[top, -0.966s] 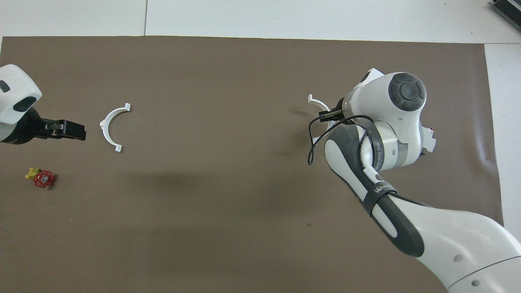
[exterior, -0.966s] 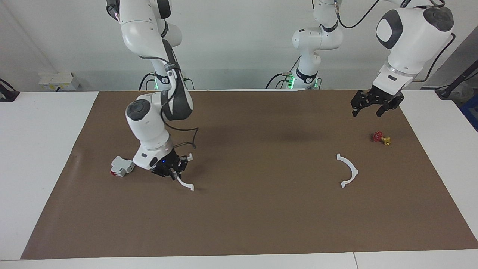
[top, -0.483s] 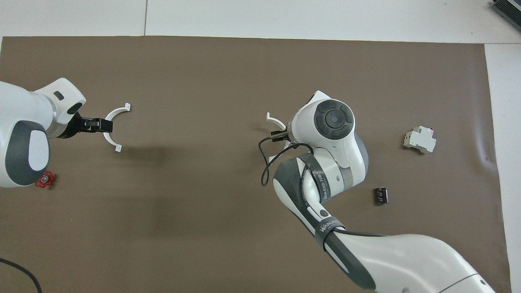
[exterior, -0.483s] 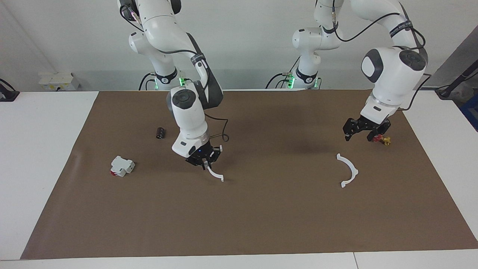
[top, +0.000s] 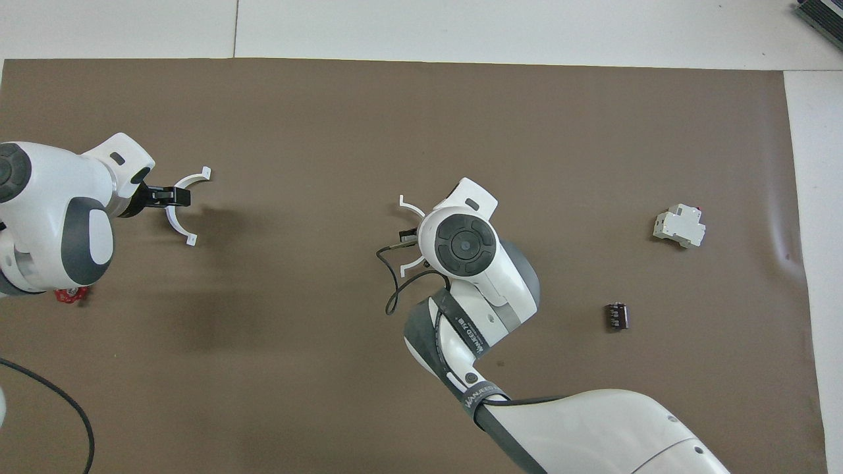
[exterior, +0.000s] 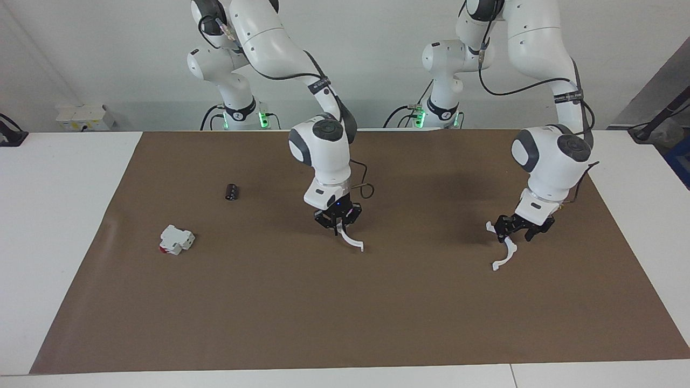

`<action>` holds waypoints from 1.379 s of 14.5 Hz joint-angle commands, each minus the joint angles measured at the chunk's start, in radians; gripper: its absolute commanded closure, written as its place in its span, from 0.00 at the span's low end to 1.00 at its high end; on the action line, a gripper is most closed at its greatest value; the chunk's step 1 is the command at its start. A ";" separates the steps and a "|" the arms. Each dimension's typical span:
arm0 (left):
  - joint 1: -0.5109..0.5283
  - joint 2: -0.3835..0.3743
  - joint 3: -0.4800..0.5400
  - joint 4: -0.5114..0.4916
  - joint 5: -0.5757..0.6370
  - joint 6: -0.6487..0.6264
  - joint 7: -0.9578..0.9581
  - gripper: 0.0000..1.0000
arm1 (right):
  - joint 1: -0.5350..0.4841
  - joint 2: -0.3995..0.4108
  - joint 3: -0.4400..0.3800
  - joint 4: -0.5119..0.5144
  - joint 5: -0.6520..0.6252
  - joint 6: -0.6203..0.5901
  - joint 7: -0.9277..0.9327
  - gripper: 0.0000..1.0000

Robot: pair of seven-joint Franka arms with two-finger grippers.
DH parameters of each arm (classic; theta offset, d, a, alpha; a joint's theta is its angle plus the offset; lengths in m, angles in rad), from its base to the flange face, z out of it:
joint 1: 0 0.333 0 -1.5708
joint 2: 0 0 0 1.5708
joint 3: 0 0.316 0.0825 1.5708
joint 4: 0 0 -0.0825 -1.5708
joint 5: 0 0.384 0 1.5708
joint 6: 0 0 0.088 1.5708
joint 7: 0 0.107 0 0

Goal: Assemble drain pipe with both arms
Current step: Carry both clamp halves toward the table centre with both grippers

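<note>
The drain pipe is in two white half-ring arcs. My right gripper (exterior: 338,220) is shut on one arc (exterior: 351,242) and holds it low over the middle of the brown mat. In the overhead view the wrist hides this gripper and only the arc's ends (top: 411,206) show. The other arc (exterior: 504,254) lies on the mat toward the left arm's end. My left gripper (exterior: 521,230) is down at it, open, its fingers at the arc's middle. In the overhead view the left gripper (top: 172,195) crosses that arc (top: 185,234).
A white boxy block with a red end (exterior: 176,240) (top: 679,226) and a small dark cylinder (exterior: 232,191) (top: 616,316) lie toward the right arm's end. A small red valve (top: 71,295) peeks out beside the left arm. The brown mat (exterior: 345,323) covers the table.
My right gripper has carried its arc from beside the white block to the mat's middle. My left gripper has come down from near the red valve onto the other arc, which has not moved.
</note>
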 commanded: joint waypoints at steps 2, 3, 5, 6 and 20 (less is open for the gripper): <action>0.025 0.072 -0.009 0.035 0.010 0.071 0.026 0.19 | 0.001 -0.004 -0.002 -0.029 -0.040 0.021 0.036 1.00; 0.025 0.072 -0.009 0.029 0.008 0.076 0.027 0.20 | 0.006 -0.004 -0.002 -0.029 -0.040 0.022 0.031 1.00; 0.025 0.070 -0.007 0.029 0.008 0.056 0.027 0.21 | 0.015 -0.008 0.000 -0.038 -0.041 0.018 0.025 1.00; 0.025 0.070 -0.007 0.027 0.008 0.051 0.029 0.23 | 0.019 -0.008 0.000 -0.040 -0.041 0.013 0.014 1.00; -0.024 0.034 -0.001 0.096 0.014 -0.030 0.018 1.00 | -0.029 -0.115 -0.009 -0.034 -0.024 -0.020 0.028 0.00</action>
